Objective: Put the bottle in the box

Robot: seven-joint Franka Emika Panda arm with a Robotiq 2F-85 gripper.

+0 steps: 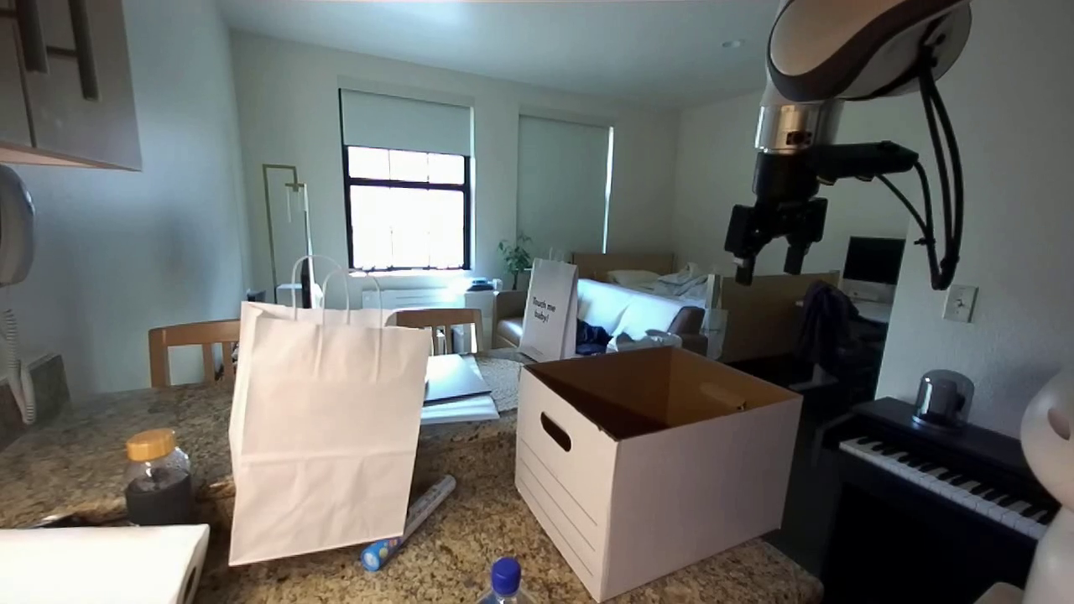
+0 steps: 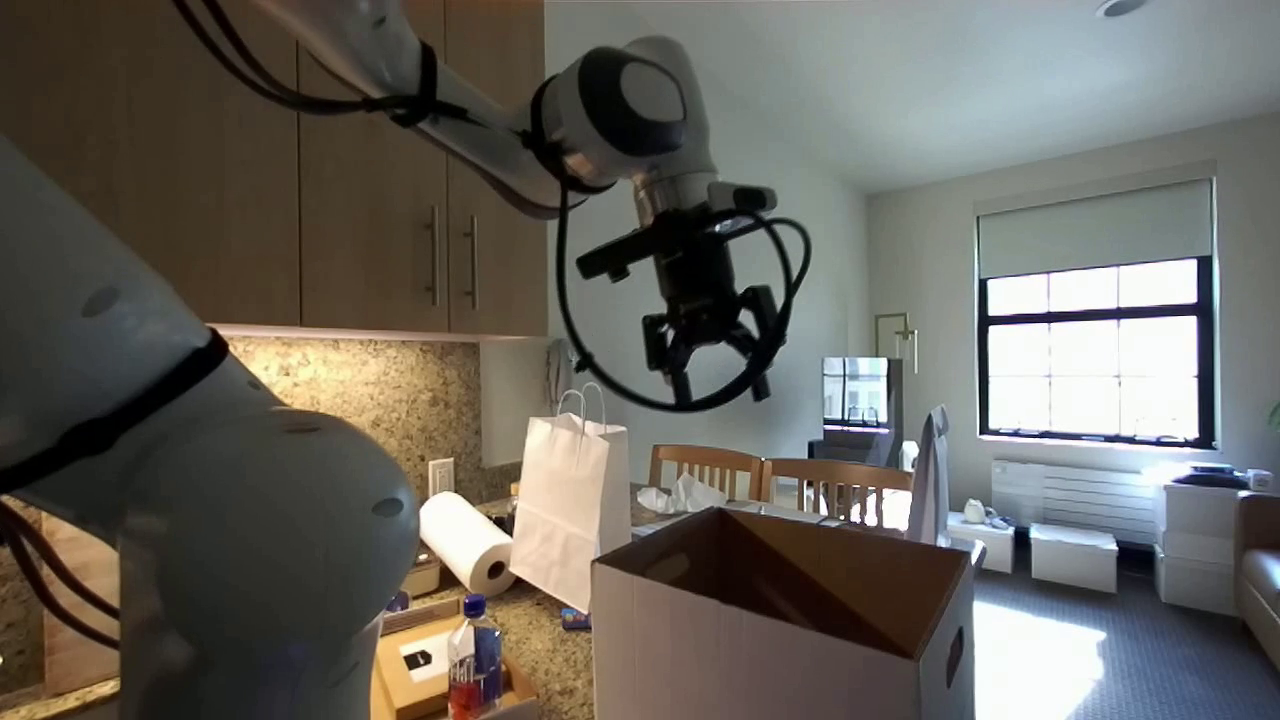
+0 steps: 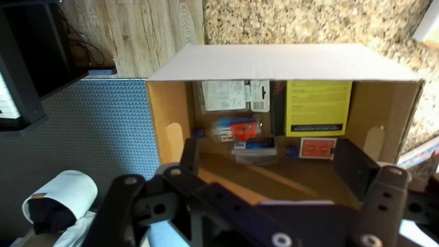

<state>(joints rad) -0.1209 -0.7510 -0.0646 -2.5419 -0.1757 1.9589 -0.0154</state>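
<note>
Gripper (image 1: 769,268) above box (image 1: 705,486), jaws apart. Bottle (image 3: 235,129) lies inside, perhaps against the end wall (image 3: 171,111); another bottle (image 2: 476,655) stands outside.

A speckled stone table (image 1: 480,522) is seen below the gripper (image 1: 769,267); on it, under the gripper and near the table's edge, a large white carton (image 1: 705,486) is stood; well off to the gripper's side a white paper bag (image 1: 331,445) is stood, with a pale, blue-ended tube (image 1: 430,506) laid just beside it; farther from the gripper an amber-lidded jar (image 1: 159,495) is placed, and near the bag a paper roll (image 2: 460,540) is laid; whether a blue-capped bottle (image 2: 475,655), also low and to the gripper's side, is stood on the table or in a brown box (image 2: 420,614) cannot be told.
</note>
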